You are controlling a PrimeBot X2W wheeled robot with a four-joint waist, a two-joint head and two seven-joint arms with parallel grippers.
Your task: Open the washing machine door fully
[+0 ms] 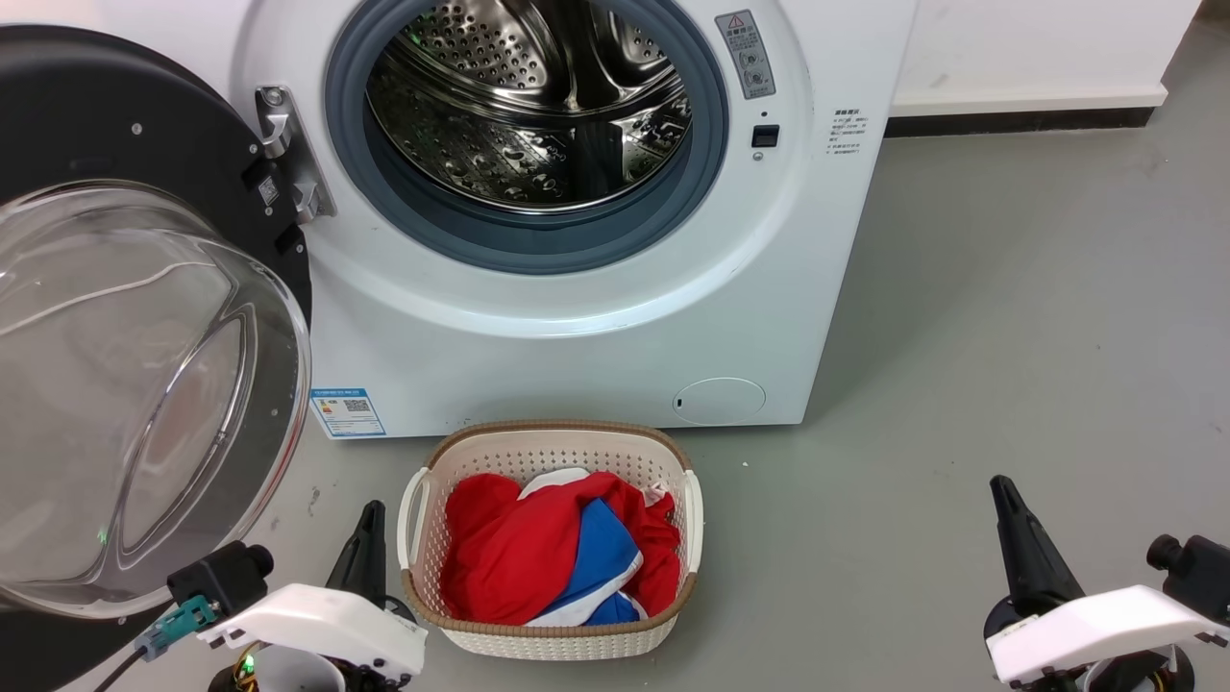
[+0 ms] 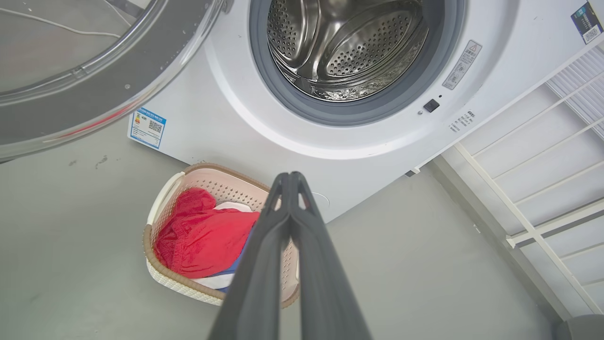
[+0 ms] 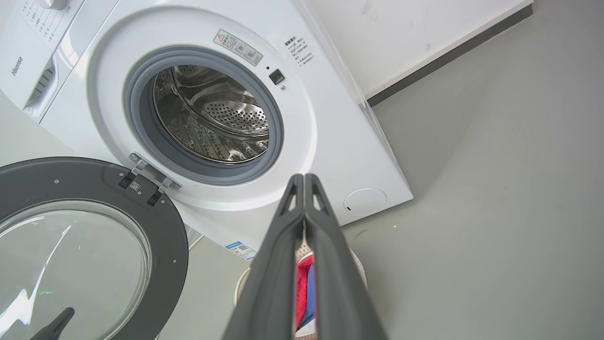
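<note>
While both arms sit low with fingers pointing up, the head view has the left end effector beside the basket and the right end effector well apart. The washing machine door stands wide open, left of the washing machine. Left wrist view: fingers pressed together, empty. Right wrist view: same.

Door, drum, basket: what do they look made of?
Washing machine door: smooth black ring, likely plastic, around a clear bulging bowl, probably glass by its sharp reflections. Drum: perforated metal, likely stainless steel given the mirror shine. Basket: cream moulded plastic lattice, matte, with a brown woven-look rim.
</note>
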